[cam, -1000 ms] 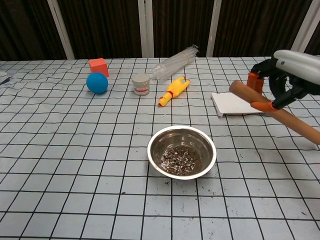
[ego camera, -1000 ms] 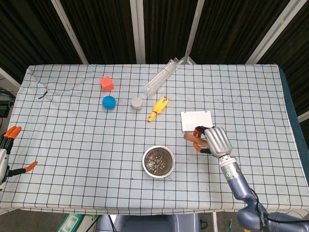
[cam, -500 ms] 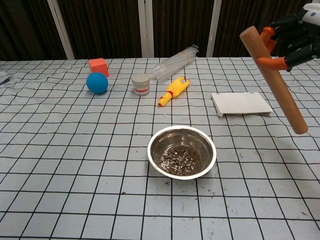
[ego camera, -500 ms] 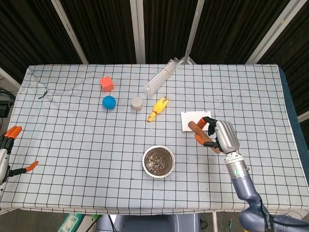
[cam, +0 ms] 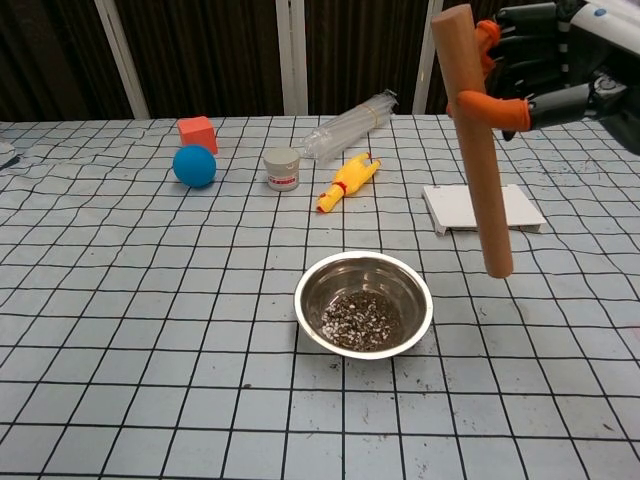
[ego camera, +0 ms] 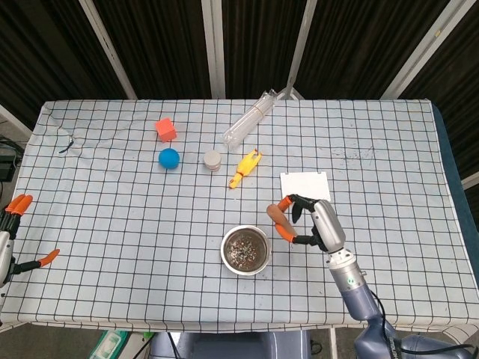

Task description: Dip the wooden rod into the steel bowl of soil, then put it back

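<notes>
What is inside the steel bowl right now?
The bowl holds a thin layer of soil over its bottom. The rod, held by the right hand, hangs outside it, undipped.

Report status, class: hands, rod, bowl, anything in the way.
Right hand grips wooden rod, near upright, raised right of steel bowl. Left hand idle at table edge. Path looks unobstructed.

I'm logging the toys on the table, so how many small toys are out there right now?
3, all on the far half: an orange cube far left, a blue ball just in front of it, and a yellow rubber chicken near the middle. None appear hidden.
</notes>
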